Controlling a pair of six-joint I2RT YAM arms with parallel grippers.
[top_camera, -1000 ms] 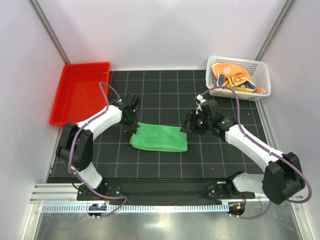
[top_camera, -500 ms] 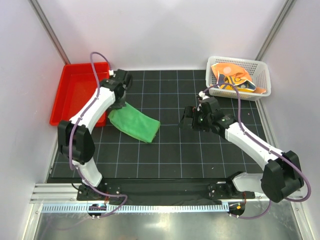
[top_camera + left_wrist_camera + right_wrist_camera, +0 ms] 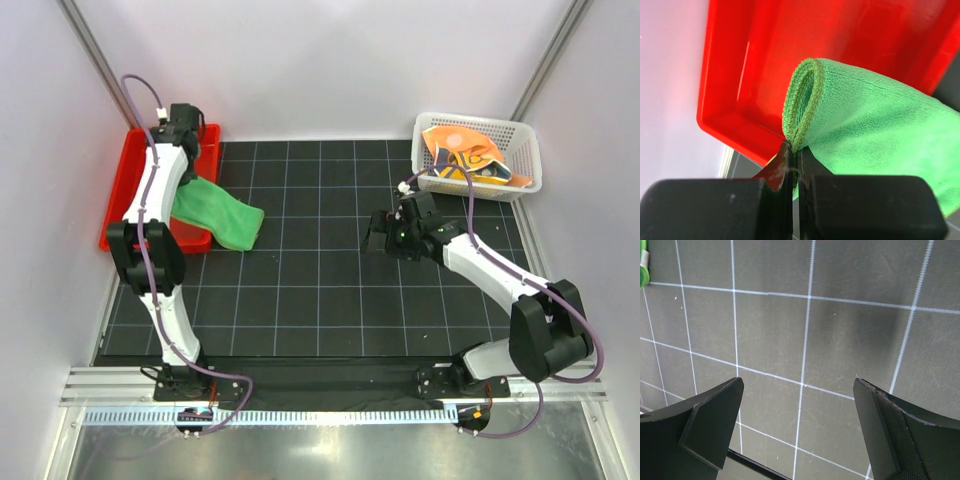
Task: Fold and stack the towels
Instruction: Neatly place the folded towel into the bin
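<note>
moved: left arm has swung back and left. It took the green towel (image 3: 218,212) from mid tabletop (image 3: 320,290), where it lay folded flat a second ago, over to the tray (image 3: 130,205). The right arm has barely shifted.
left tool (image 3: 190,168): fingers pressed together on the towel's stitched hem. In the wrist view the hem loop (image 3: 802,100) stands up right out of the tool tips (image 3: 792,150).
green towel (image 3: 875,130): pinched end is up over the tray floor. The rest slopes down to the right across the tray's right rim, with its low end on the tabletop just beside the tray. It looks doubled, two layers at the hem.
tray (image 3: 755,45): red, back-left corner, no other item seen in it.
right tool (image 3: 380,232): fingers wide apart, nothing between them, over bare tabletop right of centre, pointing left. It is well apart from the green towel.
right wrist view: both fingers sit at the bottom corners around the tool gap (image 3: 799,405), with the grid tabletop (image 3: 840,330) below. A sliver of green shows at the top-left edge (image 3: 642,267).
orange towels (image 3: 465,155): crumpled together in the basket (image 3: 527,170), back right. Dots and dark marks show, but I cannot tell where one cloth ends.
</note>
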